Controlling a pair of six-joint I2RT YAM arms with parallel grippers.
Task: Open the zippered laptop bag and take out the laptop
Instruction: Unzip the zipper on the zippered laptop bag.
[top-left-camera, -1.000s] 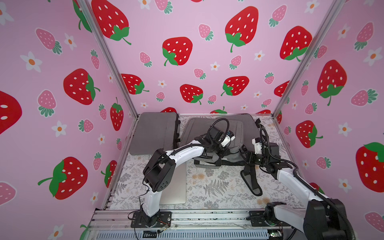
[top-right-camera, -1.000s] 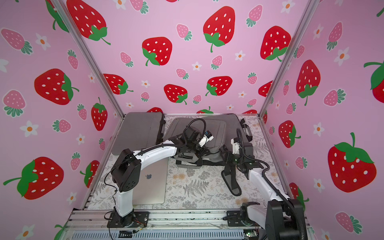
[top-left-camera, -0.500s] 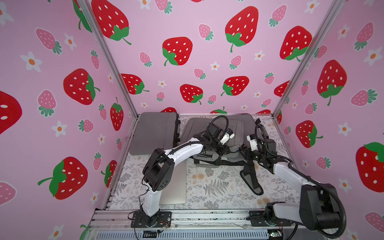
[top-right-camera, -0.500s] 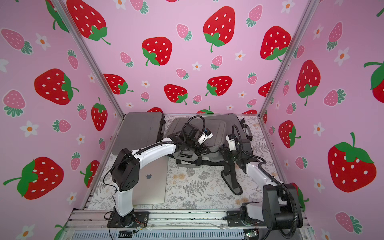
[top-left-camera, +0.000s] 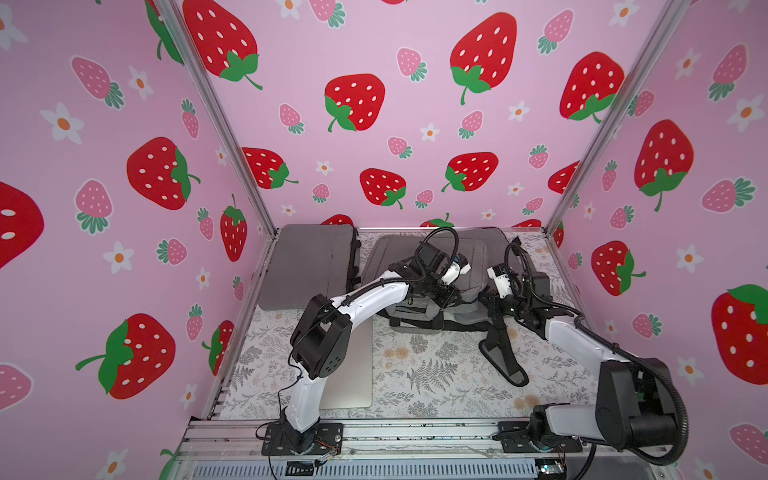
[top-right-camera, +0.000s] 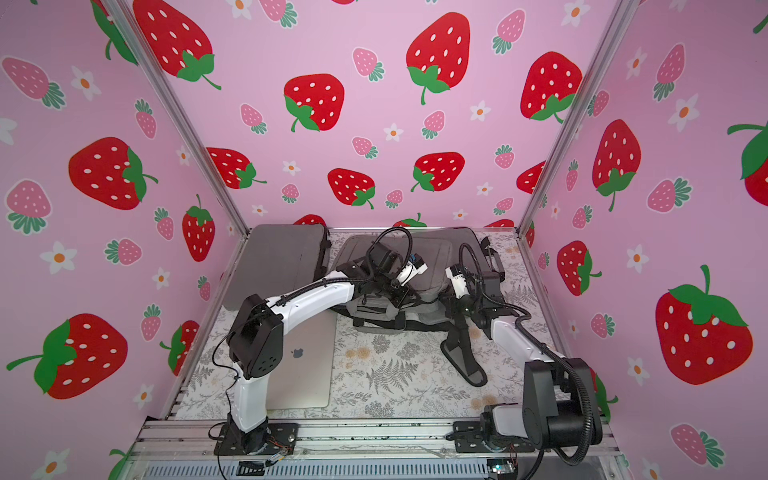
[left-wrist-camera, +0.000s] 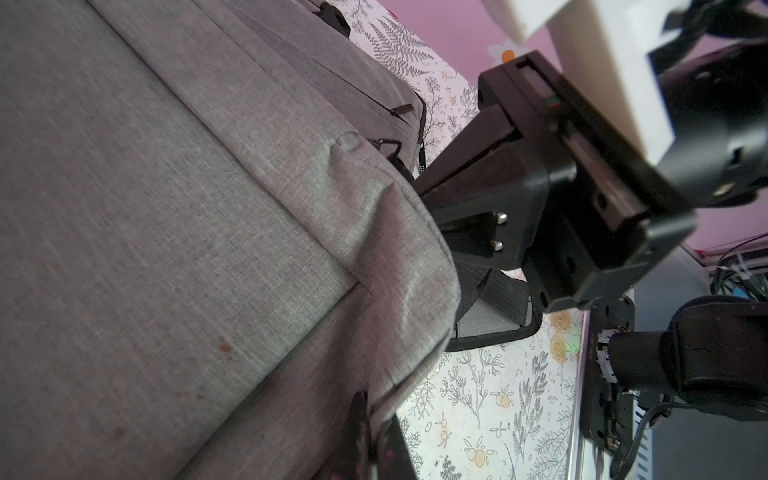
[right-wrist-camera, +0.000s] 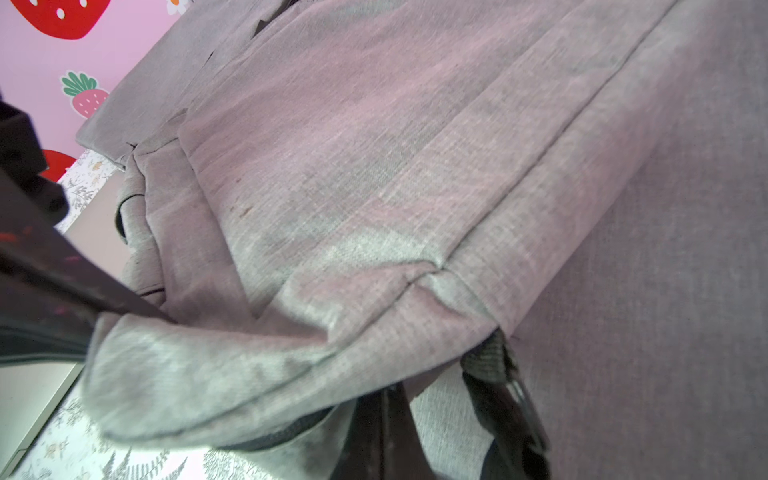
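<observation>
One silver laptop lies flat on the table well behind the left gripper, by that arm's base: stiff, smooth, likely slippery, best taken by an edge. Both tools are closed tight, left gripper and right gripper side by side at the near edge of the grey laptop bag, which stretches away ahead of them; what each pinches is unclear. The bag looks soft and limp: pin cloth beside the zipper, then pull.

We're in a robot-lab test booth: pink strawberry-print walls on 3 sides, alu posts, floral mat, near-edge rail.
</observation>
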